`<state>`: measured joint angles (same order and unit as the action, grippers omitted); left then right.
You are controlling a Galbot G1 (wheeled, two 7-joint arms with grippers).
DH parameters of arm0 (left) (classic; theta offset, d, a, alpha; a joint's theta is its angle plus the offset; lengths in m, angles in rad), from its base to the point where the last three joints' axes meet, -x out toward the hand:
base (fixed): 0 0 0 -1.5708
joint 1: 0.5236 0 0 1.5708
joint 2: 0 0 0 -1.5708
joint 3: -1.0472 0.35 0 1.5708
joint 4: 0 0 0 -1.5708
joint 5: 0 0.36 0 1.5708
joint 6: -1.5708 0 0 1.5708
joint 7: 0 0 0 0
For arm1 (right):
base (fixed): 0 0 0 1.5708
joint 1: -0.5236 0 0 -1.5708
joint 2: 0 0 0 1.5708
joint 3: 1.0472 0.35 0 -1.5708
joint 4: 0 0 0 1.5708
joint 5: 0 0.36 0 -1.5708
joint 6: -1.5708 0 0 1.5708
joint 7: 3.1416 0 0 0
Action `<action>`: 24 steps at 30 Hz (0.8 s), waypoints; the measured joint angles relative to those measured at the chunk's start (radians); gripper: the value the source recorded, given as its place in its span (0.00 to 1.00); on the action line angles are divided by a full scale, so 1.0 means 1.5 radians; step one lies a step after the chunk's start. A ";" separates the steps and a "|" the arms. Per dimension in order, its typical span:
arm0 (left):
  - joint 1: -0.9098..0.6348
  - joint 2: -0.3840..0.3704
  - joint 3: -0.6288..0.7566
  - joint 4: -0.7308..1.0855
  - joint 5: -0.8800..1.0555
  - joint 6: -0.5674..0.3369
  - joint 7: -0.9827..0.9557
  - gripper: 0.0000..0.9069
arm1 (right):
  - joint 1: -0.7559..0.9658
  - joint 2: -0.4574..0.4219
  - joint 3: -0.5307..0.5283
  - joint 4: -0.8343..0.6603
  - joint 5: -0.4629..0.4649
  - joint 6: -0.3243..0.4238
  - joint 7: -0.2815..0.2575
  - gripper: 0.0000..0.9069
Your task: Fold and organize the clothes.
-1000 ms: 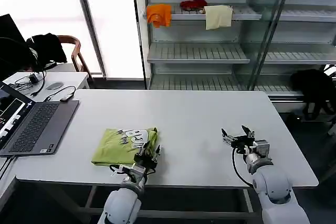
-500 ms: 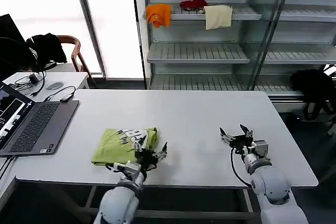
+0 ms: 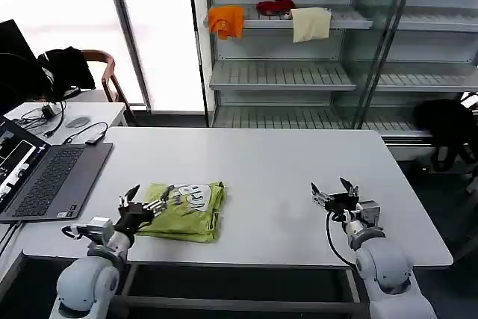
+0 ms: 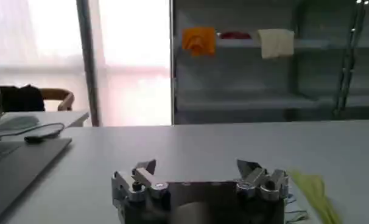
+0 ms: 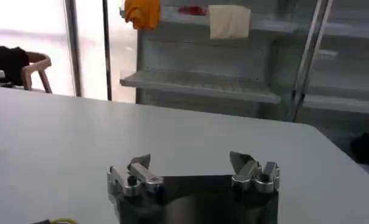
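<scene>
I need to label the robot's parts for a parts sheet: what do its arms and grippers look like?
Both arms have rounded, light grey shells. The left gripper and the right gripper are black with silver metal fittings, and each has two pointed dark fingers. A black cable loops beside each wrist.

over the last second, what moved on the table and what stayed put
The left gripper swung from the T-shirt's right corner across to its left edge, jaws open, holding nothing. The folded T-shirt lies slightly shifted and flatter. The right gripper barely moved, open over the bare table; the laptop stayed.
</scene>
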<state>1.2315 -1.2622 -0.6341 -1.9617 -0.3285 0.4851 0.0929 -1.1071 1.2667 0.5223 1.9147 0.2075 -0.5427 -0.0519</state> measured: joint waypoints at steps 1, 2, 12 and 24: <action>0.001 0.002 -0.006 0.007 -0.008 0.002 0.001 1.00 | -0.001 0.000 0.000 0.001 -0.001 -0.001 0.000 1.00; 0.001 0.002 -0.011 0.014 -0.015 0.004 0.001 1.00 | -0.002 -0.001 0.001 0.003 -0.001 -0.001 0.000 1.00; 0.000 -0.002 -0.033 0.069 -0.056 0.012 0.007 1.00 | -0.007 0.000 0.004 0.005 -0.005 -0.002 0.001 1.00; 0.000 -0.016 -0.039 0.100 -0.080 0.014 0.011 0.01 | -0.004 0.006 0.000 -0.002 -0.012 0.000 0.000 1.00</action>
<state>1.2320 -1.2869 -0.6931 -1.8118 -0.4479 0.5063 0.1097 -1.1124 1.2758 0.5219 1.9113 0.1894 -0.5423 -0.0526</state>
